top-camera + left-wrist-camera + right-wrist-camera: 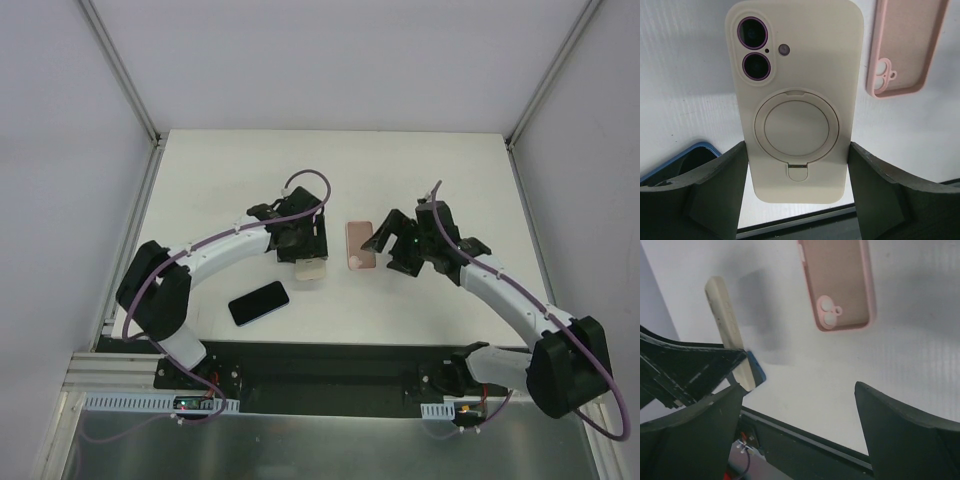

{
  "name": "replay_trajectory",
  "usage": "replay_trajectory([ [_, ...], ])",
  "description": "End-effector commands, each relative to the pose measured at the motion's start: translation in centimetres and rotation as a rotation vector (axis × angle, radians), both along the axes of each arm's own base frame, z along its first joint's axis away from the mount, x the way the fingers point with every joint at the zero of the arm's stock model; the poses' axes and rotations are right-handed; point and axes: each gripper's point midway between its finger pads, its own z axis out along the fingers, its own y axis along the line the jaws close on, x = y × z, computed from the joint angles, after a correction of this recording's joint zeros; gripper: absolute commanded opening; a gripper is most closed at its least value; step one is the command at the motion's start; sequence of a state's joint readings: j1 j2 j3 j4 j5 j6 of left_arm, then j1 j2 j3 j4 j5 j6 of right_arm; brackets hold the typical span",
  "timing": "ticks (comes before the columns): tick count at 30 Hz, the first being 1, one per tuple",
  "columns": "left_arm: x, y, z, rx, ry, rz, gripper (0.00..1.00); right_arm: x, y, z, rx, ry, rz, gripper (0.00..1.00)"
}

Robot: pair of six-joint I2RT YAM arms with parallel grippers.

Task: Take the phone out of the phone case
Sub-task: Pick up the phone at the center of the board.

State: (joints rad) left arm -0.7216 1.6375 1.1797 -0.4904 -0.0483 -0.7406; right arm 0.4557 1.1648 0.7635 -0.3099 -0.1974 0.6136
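— From above?
— Gripping the cream phone case [312,269] with the left fingers [302,250], left of mid-tabletop [430,180]. Spreading the right fingers [378,238] wide, just right of an empty pink case [360,246] lying flat. Also spotting a dark phone [259,303] nearer, to the left.
— Left wrist?
— Pinching the cream phone case by both long edges, showing the phone [752,50] lenses in its camera cutout and a ring stand [794,127] folded flat.
— Right wrist?
— Holding nothing. Seeing the cream phone case edge-on, apart from the pink case.
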Motion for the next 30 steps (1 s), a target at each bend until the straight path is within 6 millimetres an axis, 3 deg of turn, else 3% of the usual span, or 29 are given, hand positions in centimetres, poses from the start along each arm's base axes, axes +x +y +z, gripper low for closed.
replay_trajectory([
  [1, -0.4, -1.2, 3.0, -0.082, -0.065, -0.071, 0.0, 3.2, 3.5, 5.3, 0.185, -0.094, 0.021, 0.95],
  [7, -1.6, -2.7, 5.6, -0.199, -0.084, -0.181, 0.0, 5.7, 5.7, 6.0, 0.261, -0.063, 0.005, 0.9],
  [13, -2.6, -3.1, 7.2, -0.26, -0.1, -0.238, 0.0, 7.1, 8.0, 5.0, 0.291, -0.015, 0.006, 0.87],
  [17, -2.9, -3.2, 7.6, -0.272, -0.101, -0.25, 0.0, 6.7, 10.3, 4.6, 0.289, 0.002, 0.062, 0.84],
  [22, -3.2, -3.2, 7.5, -0.274, -0.095, -0.257, 0.0, 6.2, 11.9, 3.8, 0.275, 0.018, 0.098, 0.79],
  [28, -3.2, -3.1, 8.1, -0.281, -0.112, -0.262, 0.0, 5.4, 13.4, 3.2, 0.28, 0.032, 0.136, 0.59],
  [30, -3.1, -3.1, 8.3, -0.283, -0.122, -0.266, 0.0, 5.3, 13.7, 3.3, 0.283, 0.029, 0.142, 0.42],
])
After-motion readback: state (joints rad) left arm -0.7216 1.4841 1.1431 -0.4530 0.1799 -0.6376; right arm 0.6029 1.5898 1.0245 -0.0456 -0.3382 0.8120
